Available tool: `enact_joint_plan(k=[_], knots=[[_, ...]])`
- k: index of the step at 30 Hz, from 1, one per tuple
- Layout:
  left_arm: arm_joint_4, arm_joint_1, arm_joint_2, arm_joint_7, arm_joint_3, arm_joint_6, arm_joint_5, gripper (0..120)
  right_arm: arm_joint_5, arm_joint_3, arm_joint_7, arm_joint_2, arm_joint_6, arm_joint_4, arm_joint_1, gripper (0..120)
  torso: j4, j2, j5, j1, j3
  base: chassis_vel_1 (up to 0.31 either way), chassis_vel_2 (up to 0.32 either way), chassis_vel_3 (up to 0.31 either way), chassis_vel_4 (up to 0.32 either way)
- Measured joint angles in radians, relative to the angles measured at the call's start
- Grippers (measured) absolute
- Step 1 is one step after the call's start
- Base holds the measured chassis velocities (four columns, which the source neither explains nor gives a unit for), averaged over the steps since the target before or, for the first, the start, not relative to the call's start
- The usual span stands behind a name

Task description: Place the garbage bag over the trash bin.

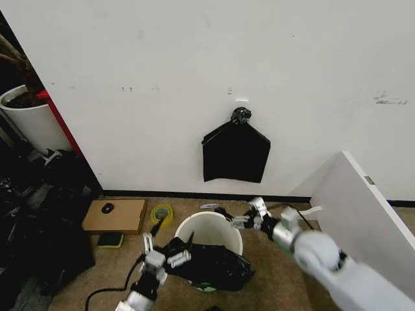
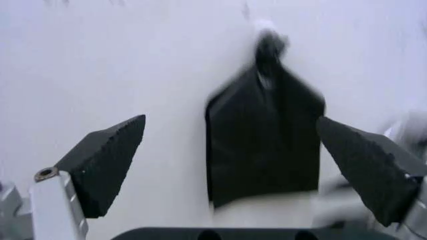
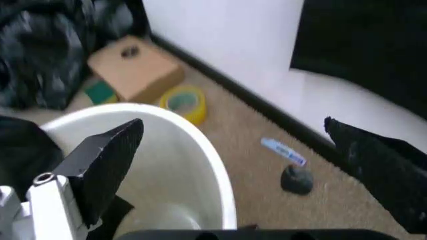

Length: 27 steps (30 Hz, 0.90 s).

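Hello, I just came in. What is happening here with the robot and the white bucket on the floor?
The robot is working at fitting the garbage bag onto the trash bin, which stands on the carpet by the wall. The bag hangs crumpled against the bin's near side and does not cover the opening. The left gripper is at the bag's left end, open with nothing between its fingers. The right gripper is open at the bin's far right rim. A flat black bundle hangs on the wall behind.

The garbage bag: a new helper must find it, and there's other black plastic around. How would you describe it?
Start at the white wall, then drop to the round white trash bin on the carpet below. The garbage bag is the crinkled, glossy black heap against the bin's near side, unlike the flat, smooth black bundle hanging on the wall.
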Motion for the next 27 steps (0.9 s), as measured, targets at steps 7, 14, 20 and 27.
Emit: enact_joint_plan(k=[7,14,20,27], knots=[[-0.063,-0.030,-0.055,-0.061,-0.036,0.066,-0.035,100,-0.079,-0.079,-0.032,0.063,-0.172,-0.070,0.097,100,0.0001,0.000,-0.0003,0.000,0.000,0.000,0.000,0.000,0.000],[-0.062,-0.080,-0.075,-0.281,-0.097,0.242,-0.038,100,-0.186,-0.110,-0.069,0.086,-0.196,-0.103,0.089,90,-0.0001,0.000,-0.0004,0.000,0.000,0.000,0.000,0.000,0.000],[-0.016,-0.092,-0.068,-0.369,-0.149,0.315,-0.032,100,-0.206,-0.107,-0.044,0.121,-0.189,-0.149,0.077,65,0.0002,0.000,-0.0005,0.000,0.000,0.000,0.000,0.000,0.000],[0.004,-0.080,-0.060,-0.379,-0.145,0.316,-0.026,100,-0.180,-0.104,0.012,0.121,-0.201,-0.142,0.068,40,0.0001,0.000,-0.0004,0.000,0.000,0.000,0.000,0.000,0.000]])
